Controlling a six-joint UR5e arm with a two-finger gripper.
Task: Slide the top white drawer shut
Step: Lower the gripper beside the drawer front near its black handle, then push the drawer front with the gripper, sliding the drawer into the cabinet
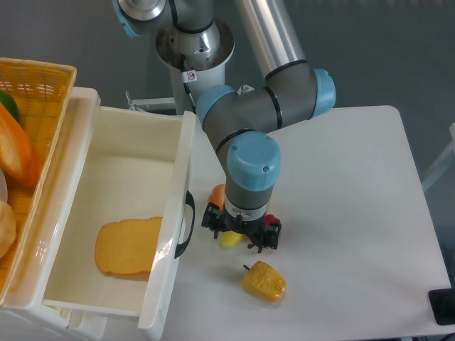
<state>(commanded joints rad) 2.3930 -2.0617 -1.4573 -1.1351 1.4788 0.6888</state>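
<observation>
The top white drawer (106, 177) stands pulled out at the left, its flat front panel (178, 227) facing right with a black curved handle (186, 224). A yellow bread slice (128, 246) lies inside it. My gripper (240, 233) points down at the table just right of the handle, a small gap away from the front panel. It hovers over small toy foods, and its fingertips show below the wrist, spread wide open.
A yellow pepper (264, 281) lies on the table below the gripper. An orange piece (218, 194), a yellow piece (229, 239) and a red piece (270, 220) peek out from under the wrist. A woven yellow basket (32, 106) with food sits at the far left.
</observation>
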